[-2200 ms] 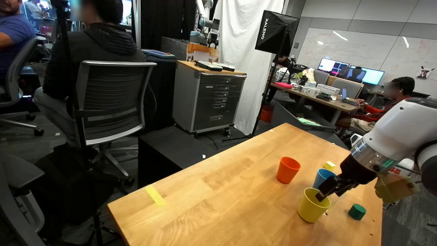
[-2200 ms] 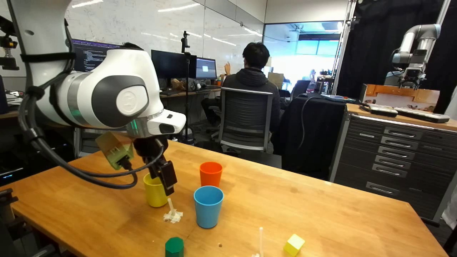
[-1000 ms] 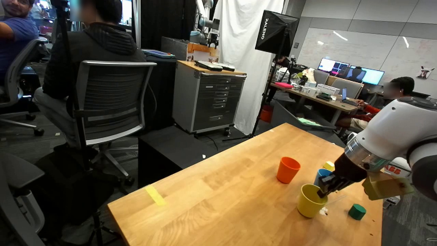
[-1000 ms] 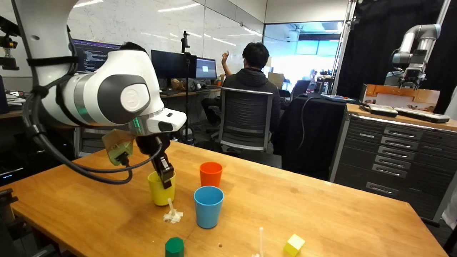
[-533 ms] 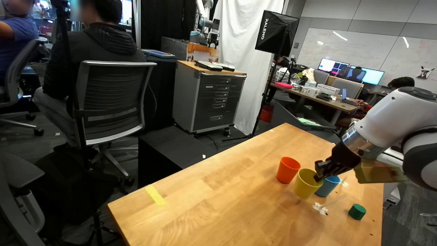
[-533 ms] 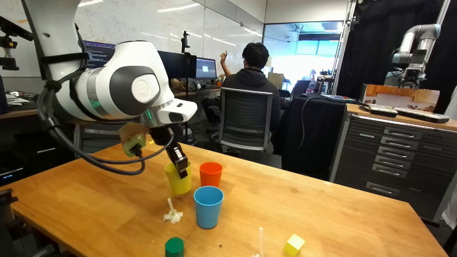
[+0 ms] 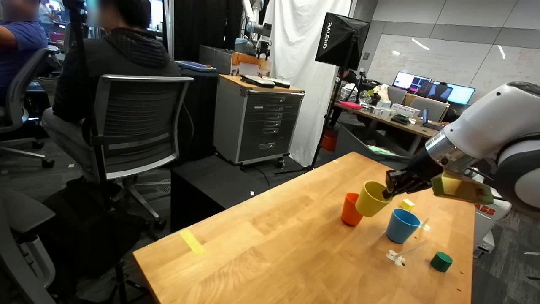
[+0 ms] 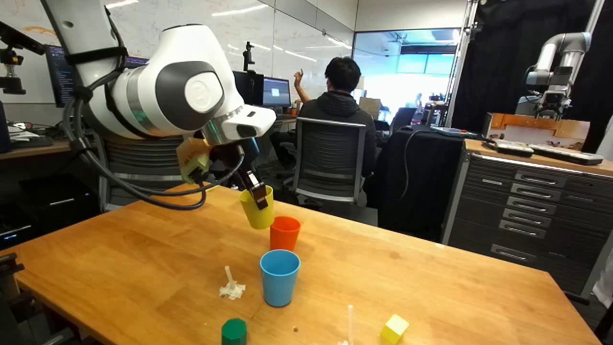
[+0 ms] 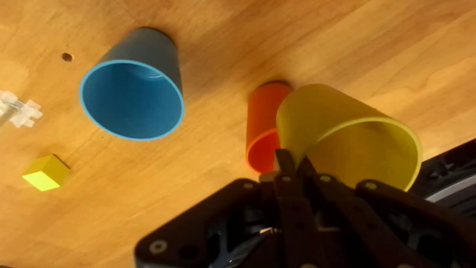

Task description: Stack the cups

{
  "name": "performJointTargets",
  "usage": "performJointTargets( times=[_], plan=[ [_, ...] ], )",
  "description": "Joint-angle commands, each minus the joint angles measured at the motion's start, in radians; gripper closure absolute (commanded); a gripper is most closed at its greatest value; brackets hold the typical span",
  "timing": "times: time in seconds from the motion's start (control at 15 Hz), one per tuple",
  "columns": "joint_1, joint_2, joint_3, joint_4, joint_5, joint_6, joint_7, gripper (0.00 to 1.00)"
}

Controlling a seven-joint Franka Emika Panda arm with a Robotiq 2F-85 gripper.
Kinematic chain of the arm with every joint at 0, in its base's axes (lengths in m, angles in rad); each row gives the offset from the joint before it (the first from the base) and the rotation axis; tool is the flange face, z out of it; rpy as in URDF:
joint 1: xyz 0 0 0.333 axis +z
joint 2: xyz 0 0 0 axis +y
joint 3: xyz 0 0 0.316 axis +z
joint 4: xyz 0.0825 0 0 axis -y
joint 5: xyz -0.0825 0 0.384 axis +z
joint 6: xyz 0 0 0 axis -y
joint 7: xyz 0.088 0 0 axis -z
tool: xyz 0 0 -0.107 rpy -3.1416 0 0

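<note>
Clear of the table, the yellow cup (image 7: 370,203) hangs tilted from my gripper (image 9: 293,155). The fingers pinch its wall at the rim, one inside and one outside. The red-orange cup (image 8: 284,235) stands upright on the table right beside and below the yellow cup's base; whether the two touch I cannot tell. In the wrist view the yellow cup (image 9: 316,108) covers part of the red-orange cup (image 9: 263,108), whose mouth shows in part. The blue cup (image 9: 160,48) stands upright and apart, its open mouth in full view; it is in both exterior views too.
A dark green block (image 7: 441,261) and a small yellow cube (image 8: 395,328) lie on the wooden table (image 7: 270,240). A thin pale stick in white tape (image 8: 232,289) rises near the blue cup, and another stick (image 8: 350,323) stands closer to the yellow cube.
The gripper has lifted the yellow cup off the table beside the taped stick and carried it over next to the red-orange cup, tilting it. The red-orange cup has shifted very slightly.
</note>
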Motion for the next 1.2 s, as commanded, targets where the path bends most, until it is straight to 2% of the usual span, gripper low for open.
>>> performJointTargets(
  times=[0.0,0.13,0.33,0.67,0.87,0.93,1.13],
  plan=[
    [-0.098,-0.076,0.096,-0.018,0.017,-0.001,0.016,0.96],
    [-0.14,-0.091,0.133,-0.018,0.016,0.0,0.019,0.96],
    [-0.163,-0.097,0.134,-0.008,0.019,0.01,0.03,0.96],
    [-0.14,-0.062,0.048,0.049,0.05,-0.01,0.053,0.96],
    [-0.164,-0.035,0.051,0.101,0.074,-0.074,0.061,0.96],
    [-0.183,-0.03,0.073,0.122,0.087,-0.114,0.055,0.97],
    [-0.151,-0.023,0.061,0.181,0.093,-0.216,0.057,0.97]
  ],
)
